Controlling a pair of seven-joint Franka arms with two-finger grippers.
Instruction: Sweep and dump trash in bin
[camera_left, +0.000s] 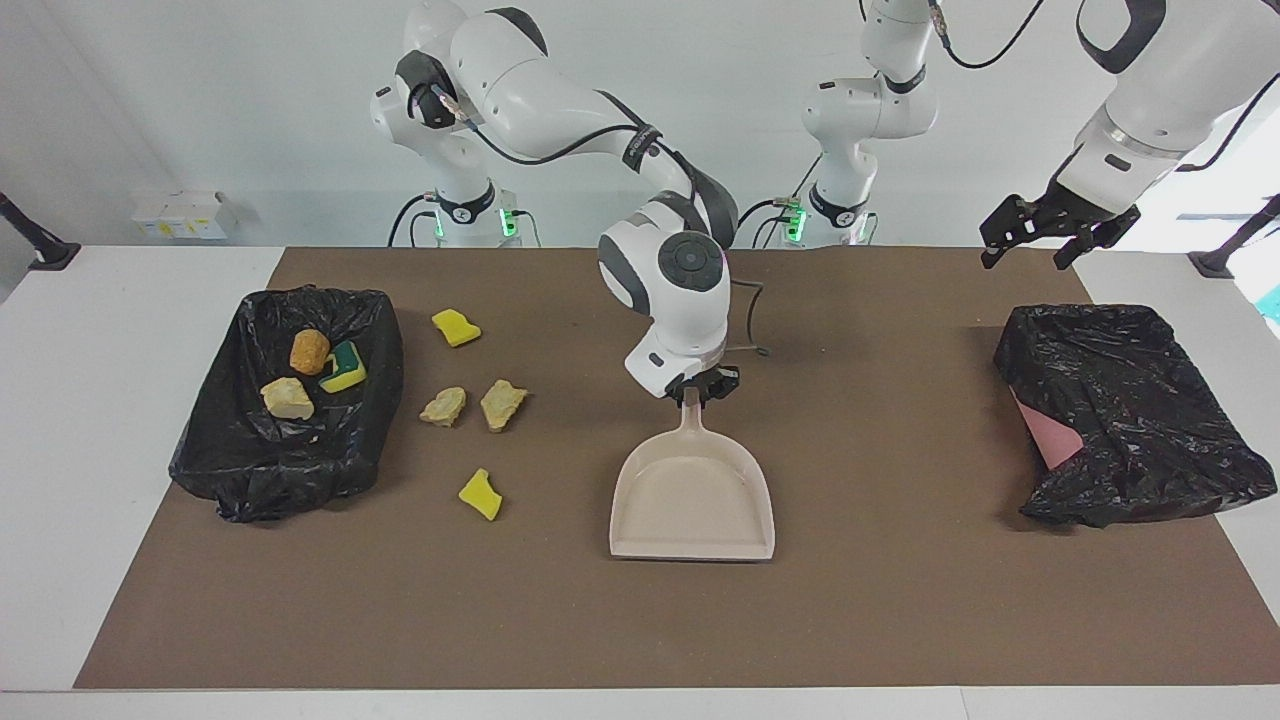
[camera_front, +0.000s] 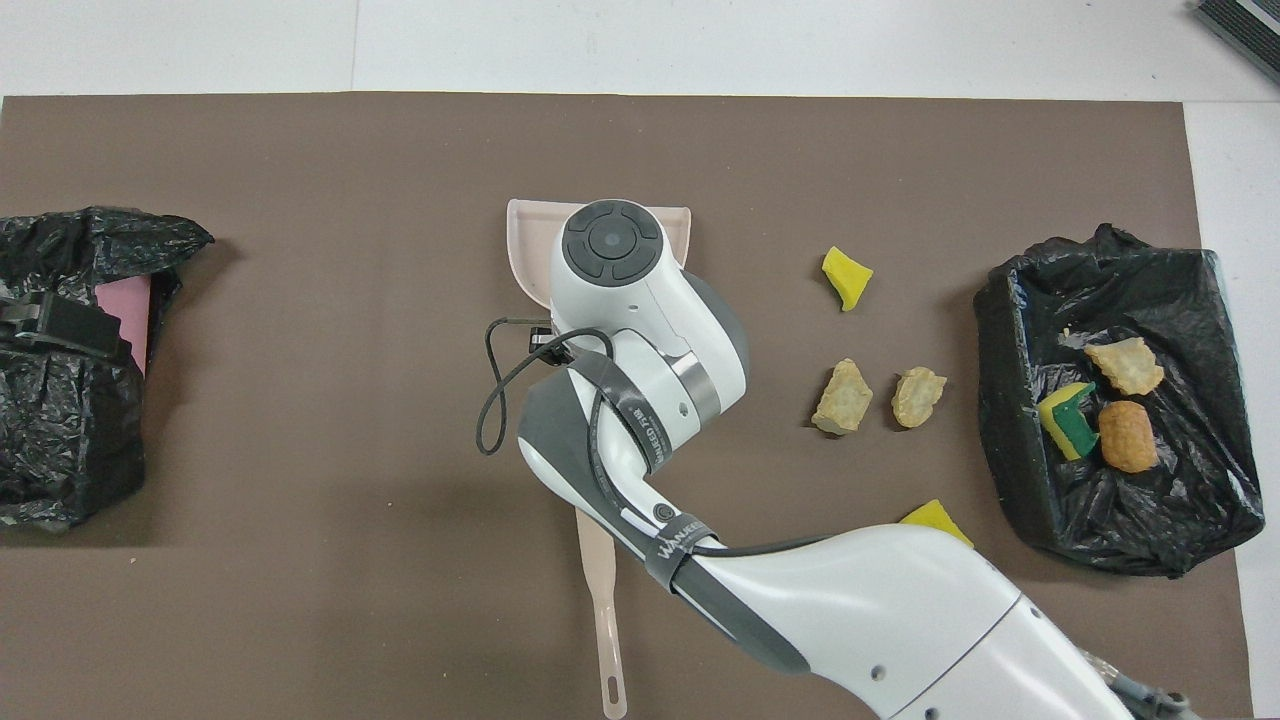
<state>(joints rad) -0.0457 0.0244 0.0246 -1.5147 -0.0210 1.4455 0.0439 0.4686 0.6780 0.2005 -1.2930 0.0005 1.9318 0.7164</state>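
I see my right claw (camera_left: 692, 388) closed on the handle of the dustpan (camera_left: 692, 505), which lies flat near the middle of the counter (camera_left: 880, 600). My left claw (camera_left: 1040, 240) hangs open over the counter's edge, above the left arm's bin (camera_left: 1130, 410), and waits. Three scraps (camera_left: 310, 372) lie in the bin (camera_left: 285, 470) at the right arm's end; four scraps (camera_left: 470, 405) lie on the counter between this bin and the dustpan.

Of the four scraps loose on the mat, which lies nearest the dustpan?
The yellow sponge bit farthest from the robots. It lies beside the dustpan pan; the two beige chunks and the other yellow bit sit nearer the robots.
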